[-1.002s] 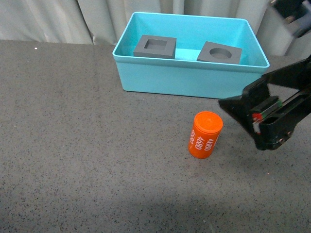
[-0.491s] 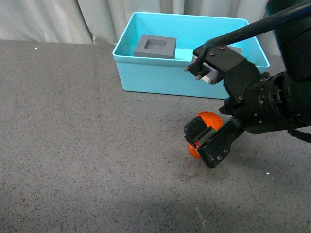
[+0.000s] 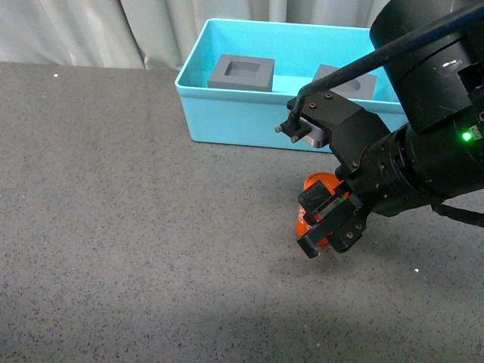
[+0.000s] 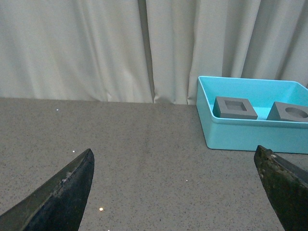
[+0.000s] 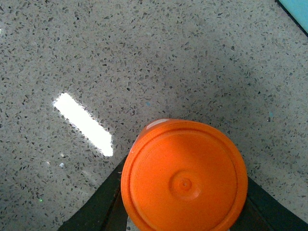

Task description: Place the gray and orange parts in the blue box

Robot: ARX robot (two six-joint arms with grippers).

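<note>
Desk (image 3: 113, 189): dark gray speckled stone-look surface, glossy, filling the foreground of every view. Curtain (image 4: 96, 48): off-white, hanging in vertical folds along the desk's far edge (one darker gap between panels). Light: from above, shown as one bright elongated glare strip (image 5: 83, 124) on the desk, plus scattered pinpoint glints.

Looking straight down on an orange cylinder (image 5: 184, 183) upright on a speckled gray table (image 5: 144, 57).
Round top with a small centre nub; flanked by dark fingers (image 5: 98, 211), contact hidden; white glare streak (image 5: 83, 124) nearby; sliver of blue box (image 5: 299, 9).
</note>
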